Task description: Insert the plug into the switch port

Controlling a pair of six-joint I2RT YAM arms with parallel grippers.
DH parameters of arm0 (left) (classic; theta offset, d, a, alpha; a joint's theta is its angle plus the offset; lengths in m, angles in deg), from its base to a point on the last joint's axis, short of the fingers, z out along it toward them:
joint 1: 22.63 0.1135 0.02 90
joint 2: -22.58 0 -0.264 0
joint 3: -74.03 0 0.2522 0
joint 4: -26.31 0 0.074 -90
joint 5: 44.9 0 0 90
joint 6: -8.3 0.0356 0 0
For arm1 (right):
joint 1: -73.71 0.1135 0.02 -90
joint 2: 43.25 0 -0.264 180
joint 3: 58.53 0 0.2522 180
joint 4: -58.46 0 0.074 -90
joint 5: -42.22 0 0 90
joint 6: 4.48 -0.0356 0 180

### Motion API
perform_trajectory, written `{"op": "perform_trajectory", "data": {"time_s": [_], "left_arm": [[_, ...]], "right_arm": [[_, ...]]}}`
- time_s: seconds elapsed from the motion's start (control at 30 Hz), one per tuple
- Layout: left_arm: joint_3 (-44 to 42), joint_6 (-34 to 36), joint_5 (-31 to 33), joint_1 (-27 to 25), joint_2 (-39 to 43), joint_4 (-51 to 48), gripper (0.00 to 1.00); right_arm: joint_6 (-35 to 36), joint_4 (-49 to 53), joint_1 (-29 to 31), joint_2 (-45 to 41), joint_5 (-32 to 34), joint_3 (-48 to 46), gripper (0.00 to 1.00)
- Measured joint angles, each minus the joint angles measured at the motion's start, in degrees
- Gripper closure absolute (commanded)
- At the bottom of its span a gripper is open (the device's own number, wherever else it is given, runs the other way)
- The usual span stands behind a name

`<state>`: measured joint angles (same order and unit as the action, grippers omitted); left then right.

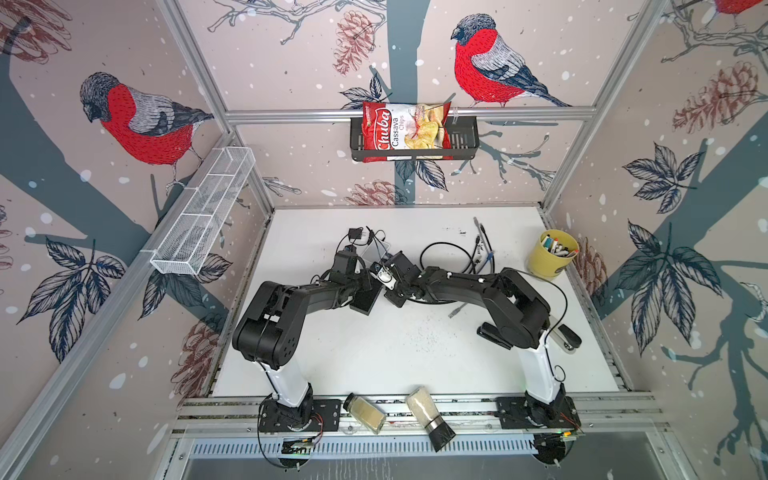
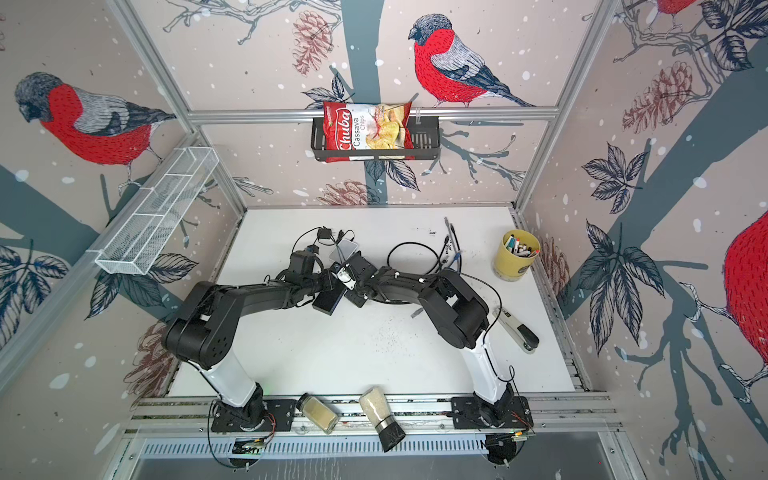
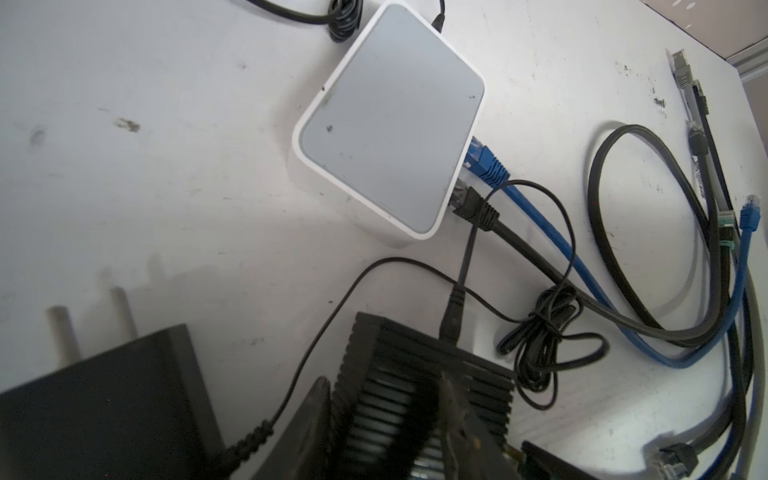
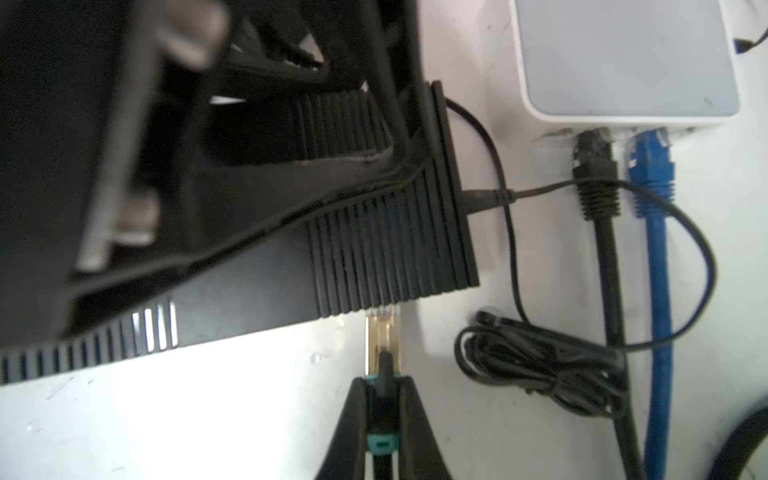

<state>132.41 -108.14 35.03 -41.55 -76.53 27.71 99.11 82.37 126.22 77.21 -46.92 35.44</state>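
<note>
- Plug (image 4: 383, 340): clear with a teal boot, mid-bench (image 4: 208, 415). Its tip meets the edge of the ribbed black switch (image 4: 395, 249), and most of its body is outside, so it is likely not seated.
- Right jaws pinch the boot just behind the plug, in line with it.
- Left jaws are part open over the switch's body.
- Risk: a skewed push catches the port rim and twists the plug in the pinch, or the switch slips under the left jaws.

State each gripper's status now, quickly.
Left gripper: part open over the switch.
Right gripper: closed on the plug.
</note>
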Motion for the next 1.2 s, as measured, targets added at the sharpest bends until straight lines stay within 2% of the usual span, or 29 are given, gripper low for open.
{"op": "perform_trajectory", "data": {"time_s": [0.63,0.83,1.2], "left_arm": [[-0.7,1.2,-0.5,0.0,0.5,0.1,0.59],[-0.7,2.8,-0.9,0.0,0.5,0.1,0.59],[-2.1,6.0,-5.1,0.1,0.5,2.8,0.60]], "right_arm": [[0.0,-4.4,0.6,-0.9,0.2,-3.0,0.98],[0.3,-9.8,0.7,-1.6,0.5,-6.4,0.98],[7.9,-20.8,0.8,-4.2,-3.1,-14.7,0.98]]}}
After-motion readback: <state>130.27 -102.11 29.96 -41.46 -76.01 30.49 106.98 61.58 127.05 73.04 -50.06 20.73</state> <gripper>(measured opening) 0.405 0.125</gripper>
